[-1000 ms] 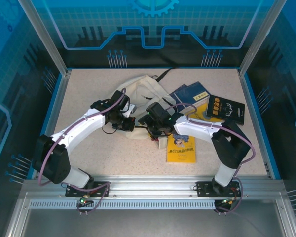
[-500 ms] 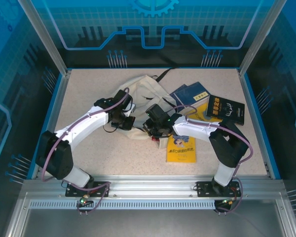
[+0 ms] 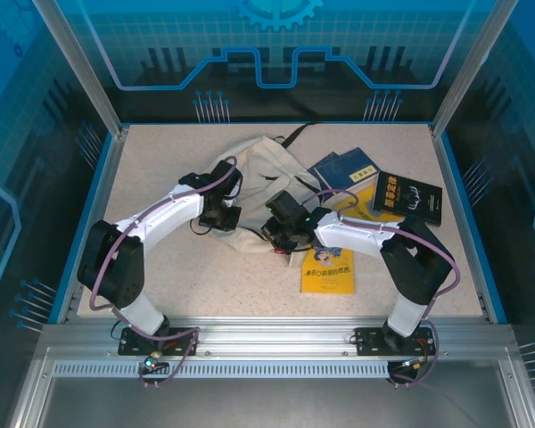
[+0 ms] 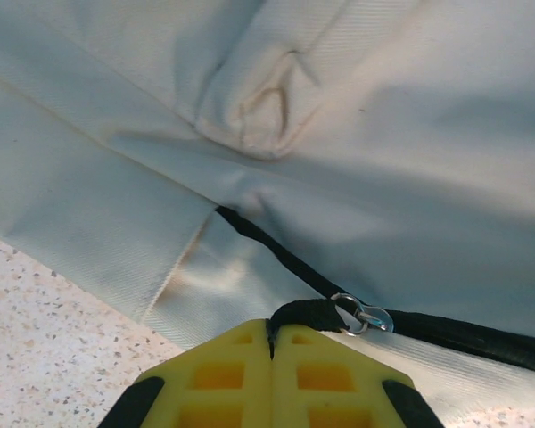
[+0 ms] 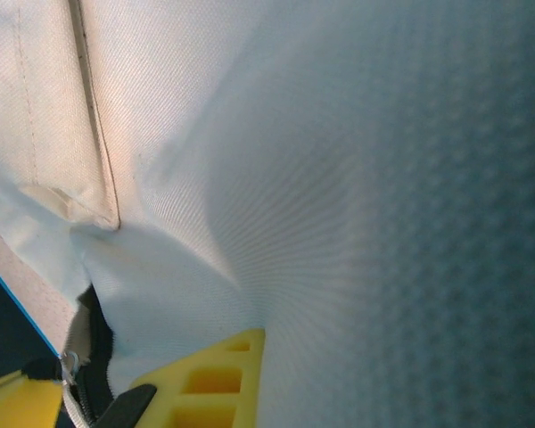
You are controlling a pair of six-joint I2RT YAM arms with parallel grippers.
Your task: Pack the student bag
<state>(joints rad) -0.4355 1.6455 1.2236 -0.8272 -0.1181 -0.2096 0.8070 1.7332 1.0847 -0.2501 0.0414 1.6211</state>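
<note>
Your left tool [image 4: 270,348] is clamped on the bag's [image 4: 410,160] zip pull [image 4: 361,314]. The right tool [image 5: 98,379], just right of it, pinches the fabric. The zip [image 4: 276,251] seems to run between them.

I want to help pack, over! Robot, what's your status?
Left gripper shut on black zipper tab. Right gripper shut on student bag cloth. Yellow book beside bag, nothing blocking.
</note>
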